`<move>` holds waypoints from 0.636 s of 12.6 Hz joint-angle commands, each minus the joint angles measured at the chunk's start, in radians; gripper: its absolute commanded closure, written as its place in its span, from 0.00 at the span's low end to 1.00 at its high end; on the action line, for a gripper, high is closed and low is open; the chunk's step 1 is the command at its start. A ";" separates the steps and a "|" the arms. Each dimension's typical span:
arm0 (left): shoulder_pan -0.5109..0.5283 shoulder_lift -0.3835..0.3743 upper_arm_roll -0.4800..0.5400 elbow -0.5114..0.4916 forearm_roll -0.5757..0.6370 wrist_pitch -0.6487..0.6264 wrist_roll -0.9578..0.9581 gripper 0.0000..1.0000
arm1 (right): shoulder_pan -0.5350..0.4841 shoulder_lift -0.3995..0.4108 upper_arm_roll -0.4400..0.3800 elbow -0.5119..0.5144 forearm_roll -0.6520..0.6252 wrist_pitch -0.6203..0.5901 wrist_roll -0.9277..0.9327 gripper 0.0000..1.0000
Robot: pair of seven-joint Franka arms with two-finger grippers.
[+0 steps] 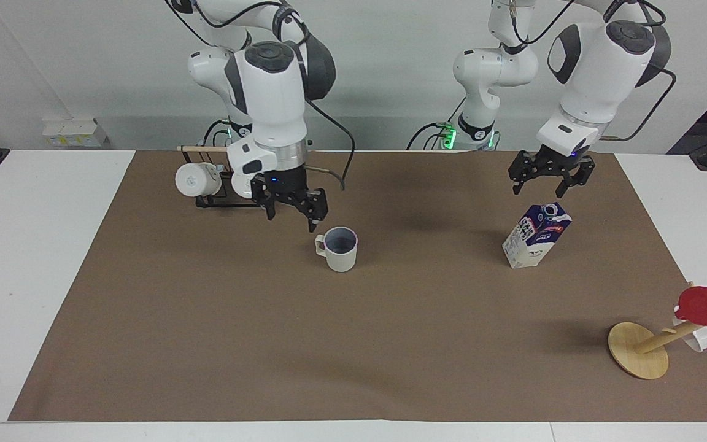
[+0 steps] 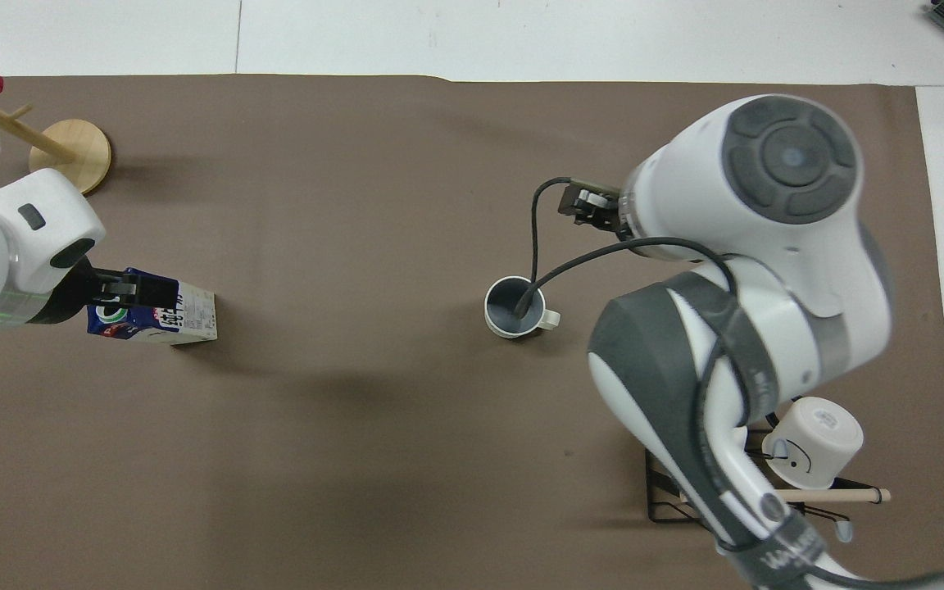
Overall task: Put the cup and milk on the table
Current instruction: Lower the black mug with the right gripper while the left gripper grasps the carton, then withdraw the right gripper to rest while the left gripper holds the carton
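Off-white cup seen upright mid-mat, grey-blue inside, handle toward right arm's end. Blue-white milk stood toward left arm's end. Right gripper spread, empty, raised beside cup. Left gripper spread above milk.

The off-white cup and the blue-and-white milk both stand upright, apparently free, well apart on the table.
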State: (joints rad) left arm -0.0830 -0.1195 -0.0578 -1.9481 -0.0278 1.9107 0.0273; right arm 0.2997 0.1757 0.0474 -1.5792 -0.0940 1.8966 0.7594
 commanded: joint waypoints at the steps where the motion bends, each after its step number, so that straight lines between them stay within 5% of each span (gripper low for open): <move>1: 0.043 -0.032 0.004 -0.080 -0.001 0.079 0.051 0.00 | -0.088 -0.091 0.012 -0.032 0.010 -0.072 -0.095 0.00; 8: 0.095 -0.005 0.004 -0.175 0.000 0.238 0.039 0.00 | -0.257 -0.221 -0.007 -0.005 0.076 -0.292 -0.371 0.00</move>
State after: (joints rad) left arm 0.0052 -0.1159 -0.0484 -2.0796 -0.0275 2.0936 0.0638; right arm 0.0549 -0.0103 0.0382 -1.5771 -0.0354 1.6511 0.4410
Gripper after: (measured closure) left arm 0.000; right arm 0.000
